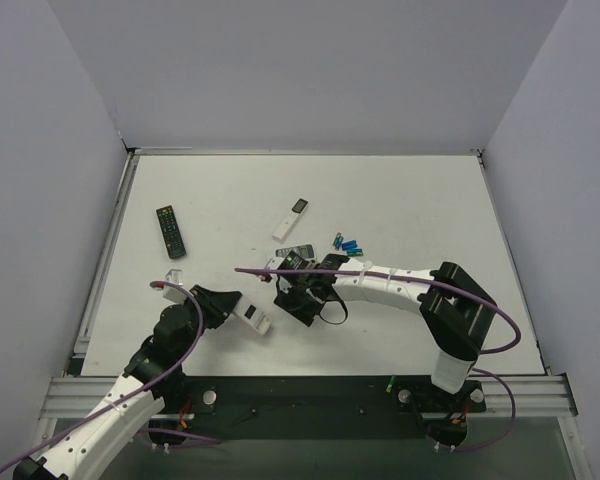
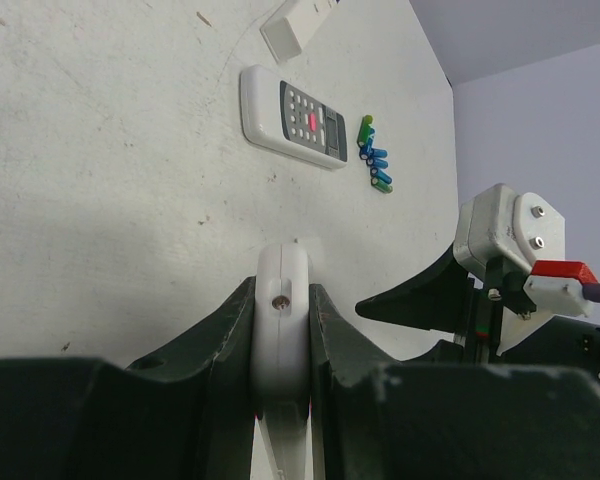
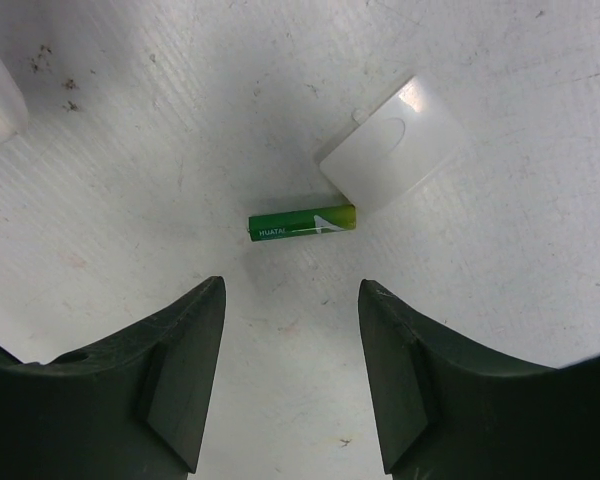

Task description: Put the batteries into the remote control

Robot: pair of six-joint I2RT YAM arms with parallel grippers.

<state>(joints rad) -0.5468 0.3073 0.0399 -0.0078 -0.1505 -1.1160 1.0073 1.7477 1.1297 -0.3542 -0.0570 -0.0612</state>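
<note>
The remote control (image 2: pixel 281 345) lies roughly flat in your left gripper (image 2: pixel 281 292), with both fingers pressed tight against its white sides. From overhead you'll find it low on the left of the table (image 1: pixel 410 190), near the right arm's wrist. Your right gripper (image 3: pixel 292 290) hovers with its fingers apart over a single green battery (image 3: pixel 302 224) lying flat on the tabletop. Right beside one end of that cell lies a small white cover plate (image 3: pixel 395 150). The other batteries (image 1: pixel 347 243) — green and blue — are bunched farther back, just beside a white remote with a grey keypad (image 2: pixel 293 117). A long black remote (image 1: pixel 171 230) lies well apart from all this, off to the left.
</note>
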